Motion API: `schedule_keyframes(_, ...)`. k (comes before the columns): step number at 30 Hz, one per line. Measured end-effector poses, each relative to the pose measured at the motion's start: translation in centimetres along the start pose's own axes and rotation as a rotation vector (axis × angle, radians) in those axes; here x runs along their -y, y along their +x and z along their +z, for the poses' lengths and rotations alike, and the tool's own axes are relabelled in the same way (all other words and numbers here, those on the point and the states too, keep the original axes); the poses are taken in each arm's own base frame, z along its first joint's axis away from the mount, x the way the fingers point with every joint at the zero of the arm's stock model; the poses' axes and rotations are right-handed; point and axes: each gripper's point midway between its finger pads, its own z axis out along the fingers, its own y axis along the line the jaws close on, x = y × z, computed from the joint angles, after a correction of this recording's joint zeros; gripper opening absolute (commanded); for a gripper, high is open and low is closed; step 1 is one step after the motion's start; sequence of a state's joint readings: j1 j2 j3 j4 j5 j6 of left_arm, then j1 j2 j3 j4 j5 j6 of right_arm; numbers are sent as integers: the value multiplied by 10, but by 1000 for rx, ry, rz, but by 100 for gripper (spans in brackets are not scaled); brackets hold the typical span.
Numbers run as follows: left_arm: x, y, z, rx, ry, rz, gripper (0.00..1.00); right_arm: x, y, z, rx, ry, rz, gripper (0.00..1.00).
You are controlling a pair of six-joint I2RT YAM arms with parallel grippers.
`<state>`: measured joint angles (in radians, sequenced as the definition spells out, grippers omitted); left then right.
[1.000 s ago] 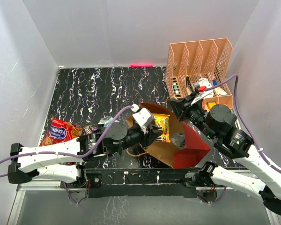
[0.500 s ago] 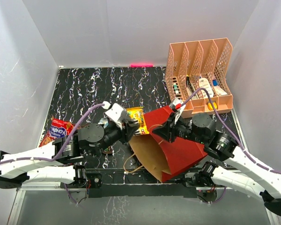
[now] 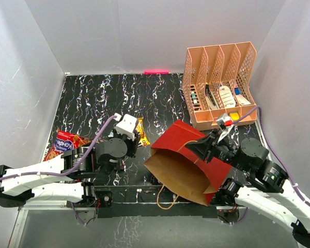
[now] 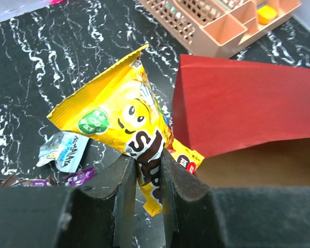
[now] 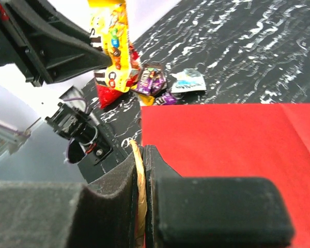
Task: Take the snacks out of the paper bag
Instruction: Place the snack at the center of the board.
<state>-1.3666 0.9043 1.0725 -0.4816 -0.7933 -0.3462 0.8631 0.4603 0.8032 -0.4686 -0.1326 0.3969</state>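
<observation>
Crinkled yellow candy packet (image 4: 125, 116), dark red paper bag (image 3: 178, 137), brown inside

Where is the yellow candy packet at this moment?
In the top view the yellow packet is left of the paper bag, pinched in the left gripper.

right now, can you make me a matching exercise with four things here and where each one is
Things: 1 yellow packet; 2 paper bag; 3 large red snack bag; 4 peach rack.
Places: A back right corner; B rim pinched by right gripper; C lying at far left; D clamped in left gripper.
Pairs: 1-D; 2-B; 3-C; 4-A.
</observation>
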Motion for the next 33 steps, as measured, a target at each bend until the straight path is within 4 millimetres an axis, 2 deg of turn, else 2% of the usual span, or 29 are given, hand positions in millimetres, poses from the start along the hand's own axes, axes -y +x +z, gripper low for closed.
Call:
schedule_keyframes(4,-13,15,13,-64,-77,22,0,17,-3,-13,41,110,44,7)
schedule_keyframes(8,-50,37,36,-162,-213,4,0,31,-7,-26,92,196,83,7)
schedule_keyframes(11,-82,64,47,-242,-322,-16,0,36,-12,-32,127,226,105,7)
schedule_keyframes(15,-123,115,55,-381,-446,-35,0,38,-13,-33,137,241,128,7)
schedule_keyframes(17,-138,138,58,-458,-494,-45,0,38,-12,-32,136,242,133,7)
schedule_keyframes(20,-154,161,65,-550,-552,-52,0,40,-7,-30,124,245,139,7)
schedule_keyframes(27,-154,192,73,-641,-553,-71,0,41,0,-25,99,245,154,7)
schedule_keyframes(33,-154,209,70,-665,-565,-112,13,40,1,-25,99,243,154,7)
